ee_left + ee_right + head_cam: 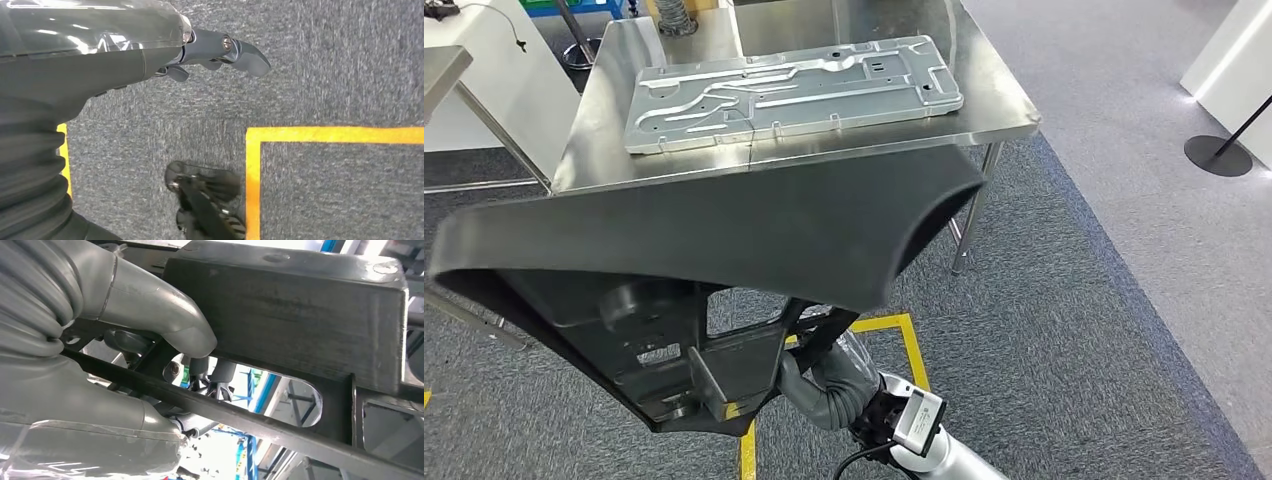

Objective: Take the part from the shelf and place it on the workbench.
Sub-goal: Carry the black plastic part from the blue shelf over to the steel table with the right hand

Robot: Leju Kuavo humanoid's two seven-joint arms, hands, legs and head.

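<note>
A large black moulded part (724, 230) with a curved hollow upper end and a cut-out frame below fills the near centre of the head view. My right hand (824, 385) grips its lower frame from underneath. In the right wrist view my right hand (150, 335) has its thumb over a bar of the black part (300, 315) and its fingers through a slot. The steel workbench (999, 105) stands just beyond the part. My left hand (220, 50) hangs over the carpet with its fingers apart and nothing in them.
A ribbed silver metal plate (794, 90) lies across the workbench. Yellow floor tape (914, 340) marks a square on the grey carpet (325, 134). A white table (484, 90) stands at the left, a black post base (1219, 155) at the right.
</note>
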